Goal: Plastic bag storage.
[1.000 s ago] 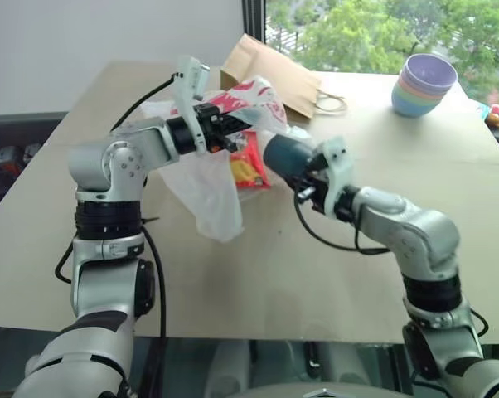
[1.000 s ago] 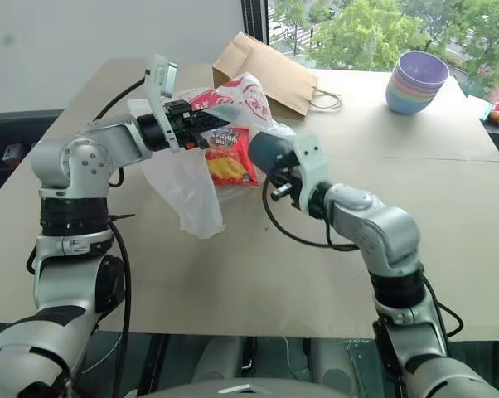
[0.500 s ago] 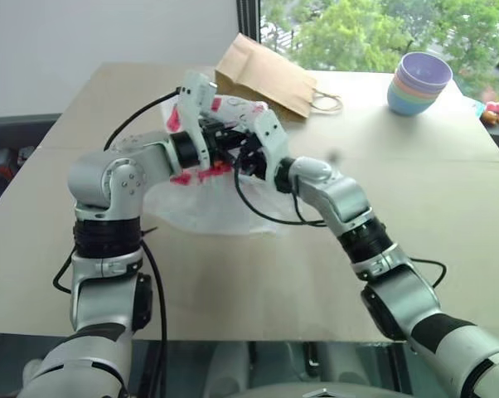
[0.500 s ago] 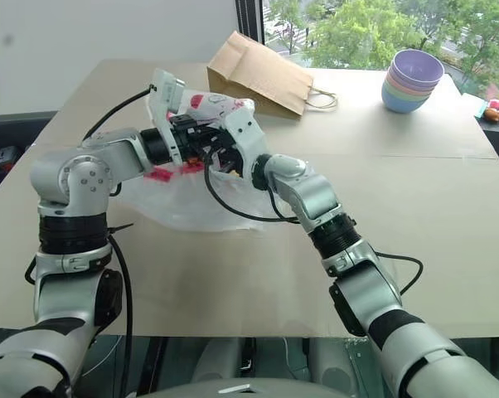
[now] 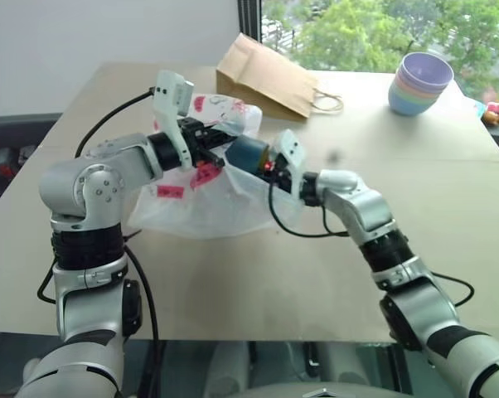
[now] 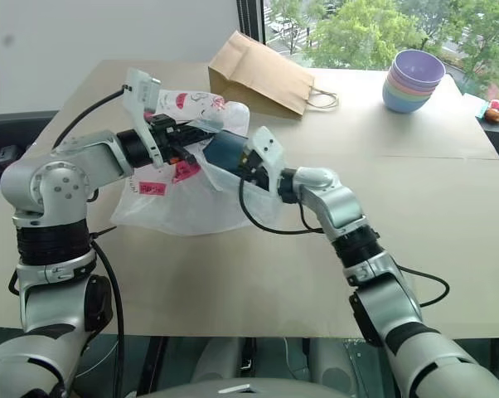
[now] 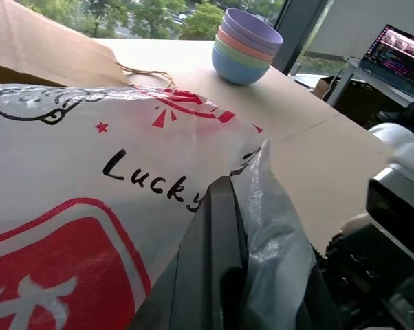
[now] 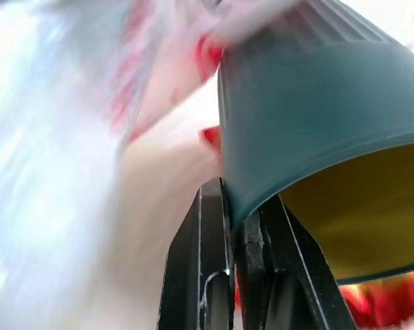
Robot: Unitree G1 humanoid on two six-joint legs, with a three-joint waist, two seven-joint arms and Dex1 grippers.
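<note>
The left end effector [image 5: 210, 148] is clamped tight on the upper edge of the plastic bag [image 5: 208, 207], which drapes below it onto the table [image 5: 258, 274]. The right end effector [image 8: 238, 227] pinches the rim of a dark teal cup [image 5: 248, 153], held right beside the left one. Beyond both lie a brown paper bag [image 5: 266, 75] and stacked bowls [image 5: 421, 83].

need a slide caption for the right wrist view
Right hand shut on the rim of a dark teal cup, held against the white plastic bag with red print.
</note>
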